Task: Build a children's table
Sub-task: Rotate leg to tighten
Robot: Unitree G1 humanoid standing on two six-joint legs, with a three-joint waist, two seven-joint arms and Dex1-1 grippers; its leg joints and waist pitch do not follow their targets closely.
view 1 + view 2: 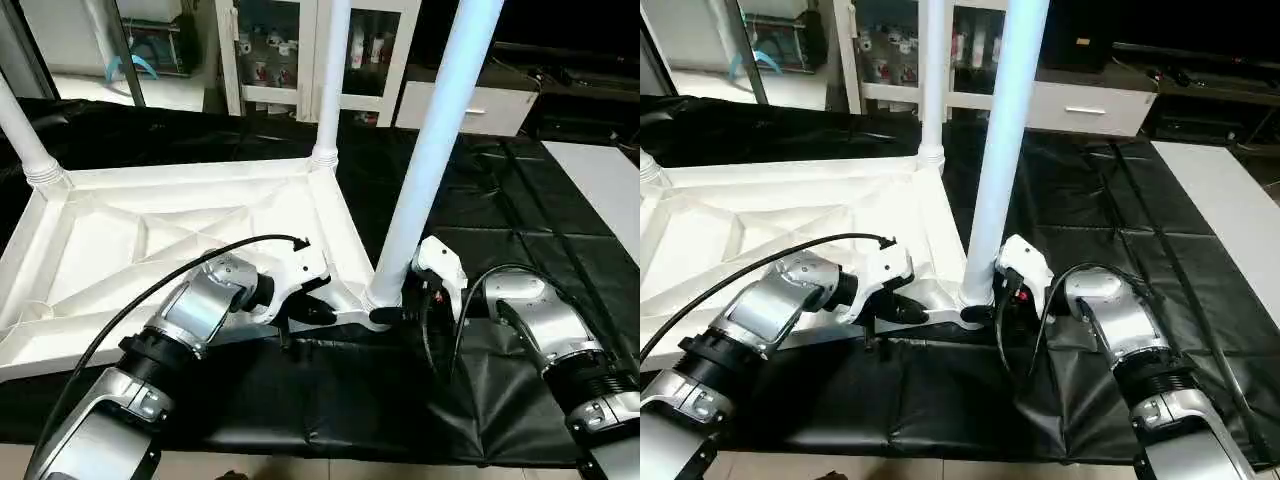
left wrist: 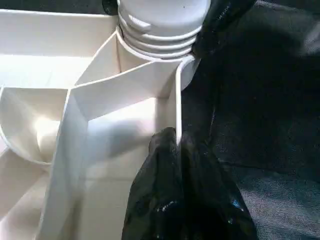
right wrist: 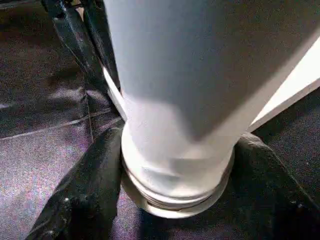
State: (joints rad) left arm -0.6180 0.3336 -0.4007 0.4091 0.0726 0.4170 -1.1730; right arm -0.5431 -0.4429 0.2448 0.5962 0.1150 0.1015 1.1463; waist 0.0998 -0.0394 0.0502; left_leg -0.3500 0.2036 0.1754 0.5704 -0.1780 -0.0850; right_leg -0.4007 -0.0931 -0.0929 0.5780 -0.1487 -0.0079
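The white table top [image 1: 180, 230] lies upside down on the black-covered work table, ribs facing up. Three white legs stand in its corner sockets: one at the far left [image 1: 20, 125], one at the back [image 1: 330, 80], and one at the near right corner [image 1: 430, 150]. My left gripper [image 1: 325, 312] is shut on the top's front rim [image 2: 176, 100] just beside that near right socket. My right gripper [image 1: 385, 313] is shut on the base of the near right leg [image 3: 175, 75], one finger [image 3: 95, 185] on each side at the threaded collar.
The black cover [image 1: 490, 210] stretches wide to the right of the top. A white glass-door cabinet [image 1: 290, 55] and a low white drawer unit [image 1: 470, 100] stand behind the table. A pale surface [image 1: 600, 180] lies at the far right.
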